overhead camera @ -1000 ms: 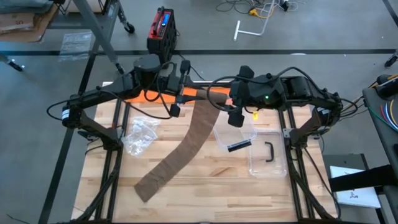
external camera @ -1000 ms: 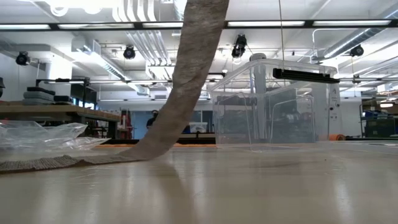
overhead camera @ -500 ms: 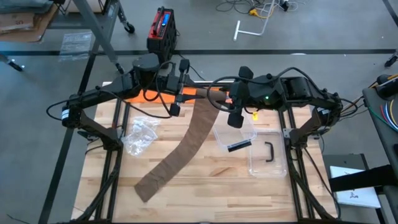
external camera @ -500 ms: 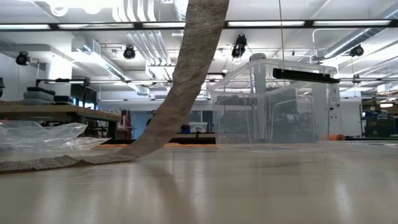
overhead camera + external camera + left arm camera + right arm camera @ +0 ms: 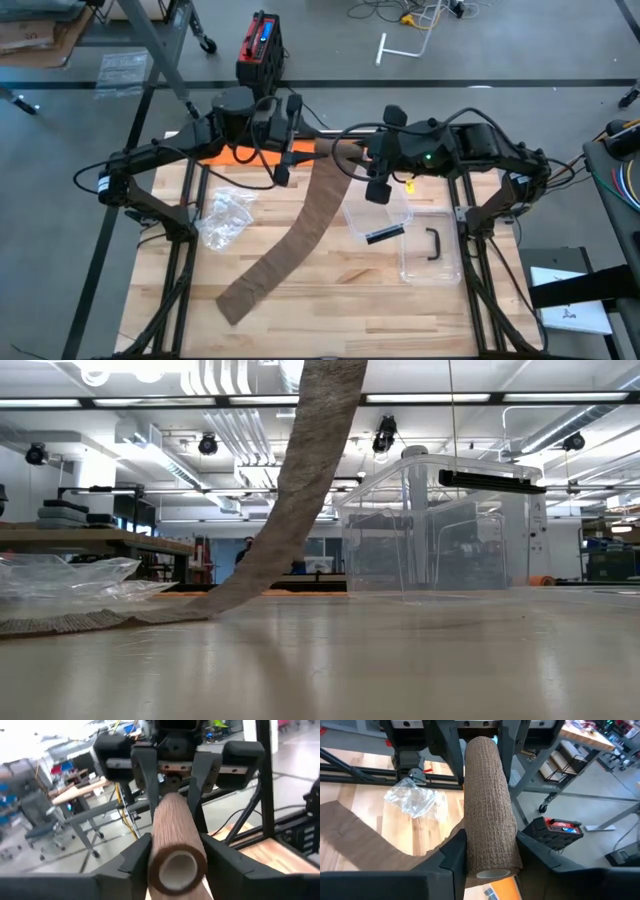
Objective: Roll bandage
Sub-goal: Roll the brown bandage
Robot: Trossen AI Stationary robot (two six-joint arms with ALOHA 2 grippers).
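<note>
A brown bandage roll (image 5: 325, 152) hangs level, high over the table's far middle, between my two grippers. My left gripper (image 5: 300, 150) is shut on its left end and my right gripper (image 5: 355, 158) on its right end. From the roll a loose strip (image 5: 300, 225) slopes down toward the near left. The strip's free end (image 5: 240, 295) lies flat on the wooden table (image 5: 330, 310). The low view shows the strip (image 5: 300, 490) coming down from above and its flat end (image 5: 60, 622); both grippers are out of that view. My left gripper pinches the roll's left end by its curved sides (image 5: 155, 852), one finger on each side, beside the open cardboard core (image 5: 177, 867). The fingers come level from the table's left and lie along the roll. The roll is lifted clear. My right gripper pinches the roll's right end by its curved sides (image 5: 470, 851) between its two fingers. The fingers slant down from the table's right and lie along the roll. The roll is clear of the table, with the strip hanging slack below it.
A clear plastic bin (image 5: 425, 240) stands at the right, below my right gripper, with a black handle (image 5: 433, 243) and a small black piece (image 5: 385, 234) showing in it. A crumpled clear bag (image 5: 225, 215) lies at the left.
</note>
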